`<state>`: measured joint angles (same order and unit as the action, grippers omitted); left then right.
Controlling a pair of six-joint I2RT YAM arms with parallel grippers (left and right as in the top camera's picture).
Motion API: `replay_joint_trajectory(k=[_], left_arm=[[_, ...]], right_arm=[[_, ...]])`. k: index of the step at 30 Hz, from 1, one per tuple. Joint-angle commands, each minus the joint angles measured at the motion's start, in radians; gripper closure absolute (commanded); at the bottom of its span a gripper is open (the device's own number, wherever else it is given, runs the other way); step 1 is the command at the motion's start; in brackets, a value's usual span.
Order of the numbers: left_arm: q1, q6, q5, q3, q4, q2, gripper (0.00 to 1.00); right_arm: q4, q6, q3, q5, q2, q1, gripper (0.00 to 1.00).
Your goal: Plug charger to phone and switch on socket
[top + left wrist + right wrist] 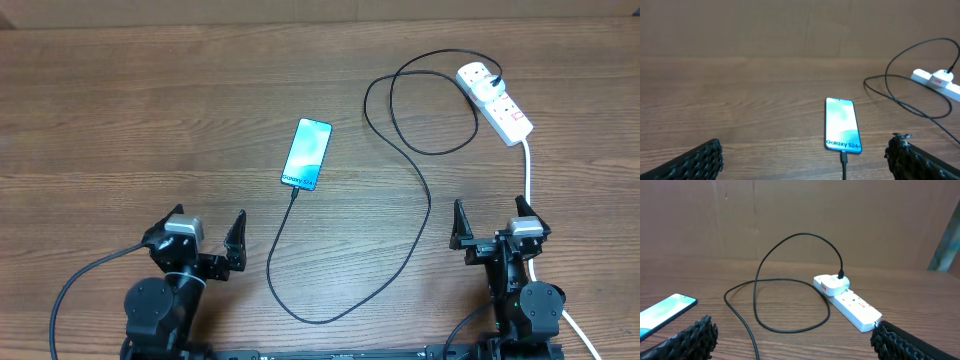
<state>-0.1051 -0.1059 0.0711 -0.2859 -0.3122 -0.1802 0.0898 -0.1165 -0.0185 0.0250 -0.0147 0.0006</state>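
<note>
The phone (307,154) lies screen up at the table's middle, its light blue screen reading "Galaxy S24+"; it also shows in the left wrist view (842,124) and at the left edge of the right wrist view (662,311). The black charger cable (425,190) is plugged into the phone's near end (843,158) and loops to a plug seated in the white socket strip (495,100), which also shows in the right wrist view (849,301). My left gripper (208,236) is open and empty, near the phone's front left. My right gripper (490,227) is open and empty, in front of the socket.
The socket's thick white cord (528,175) runs down the right side past my right arm. A brown cardboard wall (800,215) stands behind the wooden table (120,120).
</note>
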Motion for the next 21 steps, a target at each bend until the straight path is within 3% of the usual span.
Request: replay_joint_trajectory(k=[1,16,21], left_arm=[[-0.005,-0.027,0.006,0.056,0.038,0.053,0.00],[-0.005,-0.105,-0.004,0.282,0.387,0.177,0.00],[-0.005,-0.112,-0.039,0.281,0.378,0.177,0.00]], right_arm=[[-0.006,-0.005,0.010,-0.008,0.012,-0.003,0.00],[-0.006,-0.005,0.010,-0.008,0.012,-0.003,0.00],[-0.006,-0.005,0.010,-0.008,0.012,-0.003,0.00]])
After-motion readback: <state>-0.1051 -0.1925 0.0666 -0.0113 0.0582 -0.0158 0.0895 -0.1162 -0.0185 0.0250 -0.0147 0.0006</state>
